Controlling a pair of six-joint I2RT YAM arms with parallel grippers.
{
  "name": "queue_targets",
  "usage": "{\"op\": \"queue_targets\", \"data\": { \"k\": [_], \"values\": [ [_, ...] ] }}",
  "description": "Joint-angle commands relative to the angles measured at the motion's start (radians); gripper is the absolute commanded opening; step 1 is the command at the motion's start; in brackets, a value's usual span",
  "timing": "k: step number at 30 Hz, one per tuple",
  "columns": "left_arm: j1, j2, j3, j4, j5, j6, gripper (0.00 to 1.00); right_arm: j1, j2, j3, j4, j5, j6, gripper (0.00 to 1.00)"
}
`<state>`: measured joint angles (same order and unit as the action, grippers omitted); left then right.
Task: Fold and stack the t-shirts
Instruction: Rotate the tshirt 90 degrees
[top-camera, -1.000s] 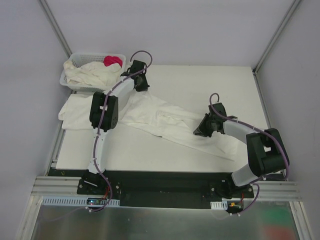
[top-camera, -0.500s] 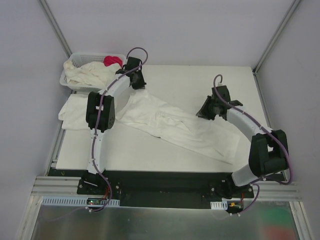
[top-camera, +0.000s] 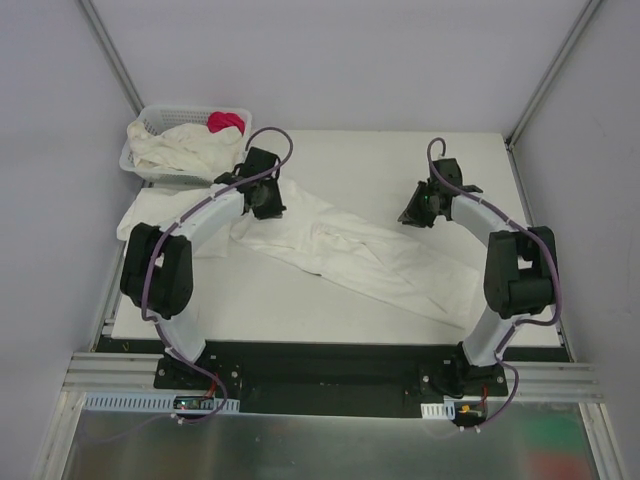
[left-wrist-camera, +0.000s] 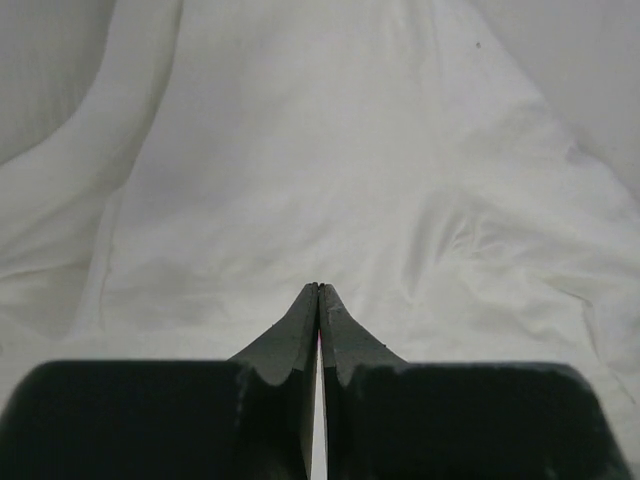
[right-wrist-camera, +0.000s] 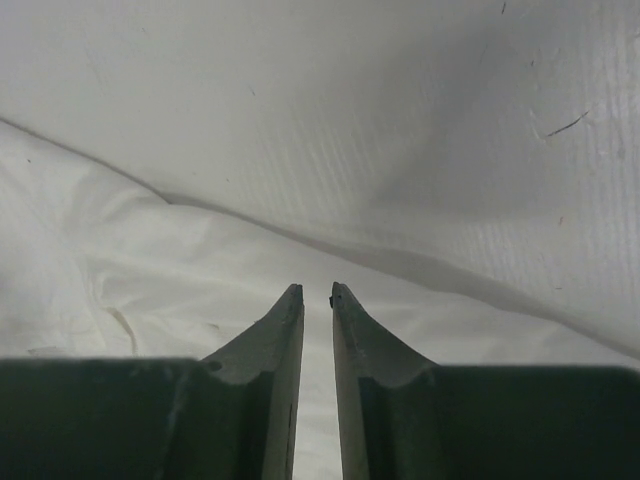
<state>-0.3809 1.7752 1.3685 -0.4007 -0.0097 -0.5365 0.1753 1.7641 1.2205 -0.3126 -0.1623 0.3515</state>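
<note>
One white t-shirt (top-camera: 350, 255) lies stretched in a long diagonal band across the table, from the back left to the front right. My left gripper (top-camera: 267, 207) is over its back-left end, and in the left wrist view its tips (left-wrist-camera: 318, 288) meet shut above the cloth (left-wrist-camera: 300, 150) with nothing pinched. My right gripper (top-camera: 409, 217) hovers by the shirt's far edge. In the right wrist view it (right-wrist-camera: 317, 290) stands a narrow gap open and empty, over the cloth (right-wrist-camera: 150, 260) near the hem. Another t-shirt (top-camera: 148, 215) lies flat at the left edge.
A white lattice basket (top-camera: 150, 118) at the back left corner holds crumpled white shirts (top-camera: 185, 148) and a pink-red cloth (top-camera: 225, 122). Bare white table (top-camera: 380, 165) lies beyond the stretched shirt. The enclosure's walls stand close on the left, back and right.
The right gripper has risen off the shirt's middle and moved toward the back. The left arm's elbow swung out to the left, and its gripper came nearer along the shirt's end.
</note>
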Motion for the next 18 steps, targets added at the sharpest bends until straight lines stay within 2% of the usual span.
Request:
{"op": "queue_targets", "data": {
  "k": [1, 7, 12, 18],
  "values": [
    [0.011, -0.108, -0.123, -0.013, -0.044, -0.032, 0.00, 0.009, -0.077, -0.097, 0.053, -0.051, 0.030, 0.21],
    [0.007, -0.100, -0.152, -0.013, -0.059, -0.080, 0.00, 0.049, -0.222, -0.214, 0.090, -0.049, 0.058, 0.21],
    [0.005, 0.007, -0.053, -0.012, -0.050, -0.079, 0.00, 0.061, -0.353, -0.320, 0.086, -0.062, 0.070, 0.20],
    [0.005, 0.190, 0.116, -0.035, 0.008, -0.089, 0.00, 0.056, -0.429, -0.334, 0.079, -0.034, 0.060, 0.21]
  ]
}}
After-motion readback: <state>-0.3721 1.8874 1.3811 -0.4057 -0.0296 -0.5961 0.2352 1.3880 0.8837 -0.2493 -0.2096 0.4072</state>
